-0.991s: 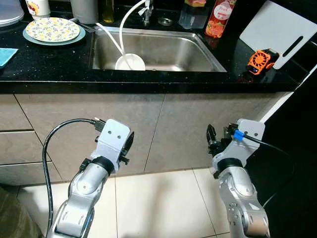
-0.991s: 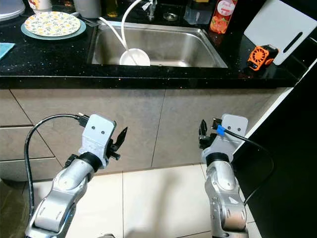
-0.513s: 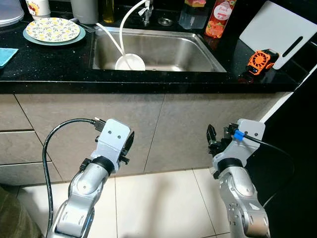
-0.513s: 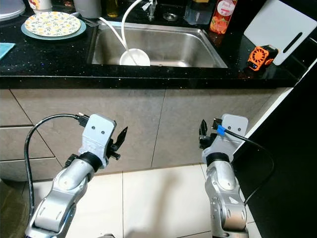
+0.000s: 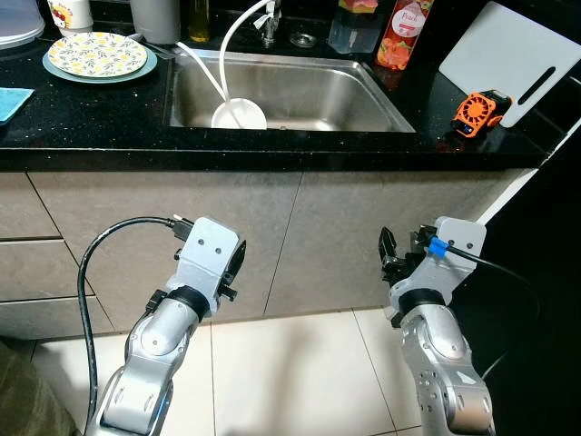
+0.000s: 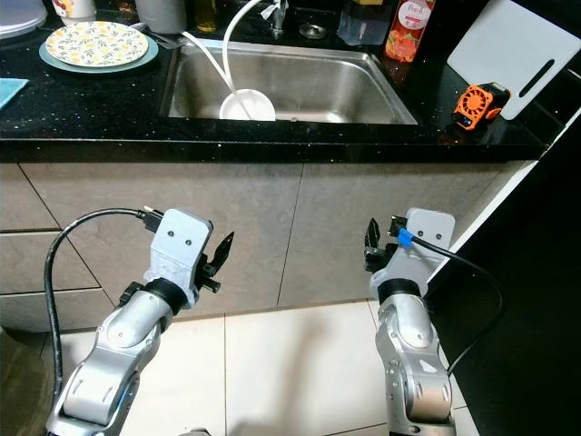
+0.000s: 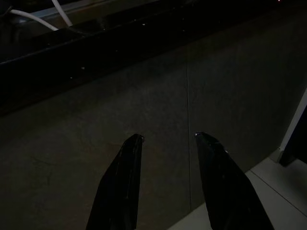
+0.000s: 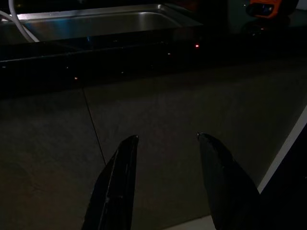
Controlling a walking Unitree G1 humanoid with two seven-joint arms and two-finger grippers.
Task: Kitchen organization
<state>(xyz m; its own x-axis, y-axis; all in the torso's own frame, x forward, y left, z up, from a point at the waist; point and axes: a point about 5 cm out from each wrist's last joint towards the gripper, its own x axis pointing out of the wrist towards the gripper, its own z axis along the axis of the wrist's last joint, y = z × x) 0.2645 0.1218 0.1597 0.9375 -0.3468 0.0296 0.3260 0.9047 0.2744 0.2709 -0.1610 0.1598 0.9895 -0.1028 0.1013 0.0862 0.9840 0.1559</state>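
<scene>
A steel sink [image 5: 363, 91] is set in the black counter [image 5: 91, 127] ahead of me. In it lies a white bowl [image 5: 239, 114] with a white hose [image 5: 204, 68] running down to it. A patterned plate [image 5: 96, 54] sits at the counter's back left. Both arms hang below the counter in front of the cabinet doors. My left gripper [image 7: 166, 138] is open and empty, facing the cabinet front. My right gripper [image 8: 166, 139] is open too, with nothing between its fingers.
A red bottle [image 5: 403, 34] stands behind the sink. A white cutting board [image 5: 508, 54] leans at the right, with an orange gadget [image 5: 478, 112] in front of it. A blue cloth [image 5: 11, 100] lies at the far left. The floor [image 5: 290, 372] below is pale tile.
</scene>
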